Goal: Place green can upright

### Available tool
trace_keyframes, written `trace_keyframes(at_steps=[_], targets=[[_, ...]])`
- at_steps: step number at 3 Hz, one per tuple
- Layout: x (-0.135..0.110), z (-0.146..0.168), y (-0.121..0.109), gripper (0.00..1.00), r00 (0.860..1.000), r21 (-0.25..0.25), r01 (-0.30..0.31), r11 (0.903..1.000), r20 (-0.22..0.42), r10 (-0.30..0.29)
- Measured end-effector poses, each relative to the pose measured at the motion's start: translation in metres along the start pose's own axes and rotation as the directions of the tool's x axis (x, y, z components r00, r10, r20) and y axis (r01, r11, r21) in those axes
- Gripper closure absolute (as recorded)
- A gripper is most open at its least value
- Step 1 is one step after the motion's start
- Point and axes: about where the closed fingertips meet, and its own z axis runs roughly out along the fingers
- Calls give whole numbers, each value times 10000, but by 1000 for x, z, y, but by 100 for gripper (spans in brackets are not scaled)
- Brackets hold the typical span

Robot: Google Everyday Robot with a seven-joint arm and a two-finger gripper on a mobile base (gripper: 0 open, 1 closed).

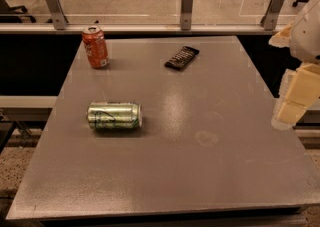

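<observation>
Grey desk (200, 171) is bearing a shiny pale-green aluminium can (114, 116) lying sideways at mid-left, liable to roll if nudged by the cream gripper (292, 107) at the right edge, which is open and empty.

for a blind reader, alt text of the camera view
A green can lies on its side on a table; an orange-red soda can stands upright behind it, near a dark packet. The gripper hangs at far right.

arm (309, 21): white rounded shell, smooth, cream jagged bit at its edge | gripper (291, 108): far rt of view, mid-height; cream-yellow blocky segs, stacked, paler whitish tip
</observation>
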Motion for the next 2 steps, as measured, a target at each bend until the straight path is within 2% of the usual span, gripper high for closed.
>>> trace_keyframes(at_steps=[2], targets=[[-8, 0, 0, 0, 9999, 11, 161, 9999, 55, -161]])
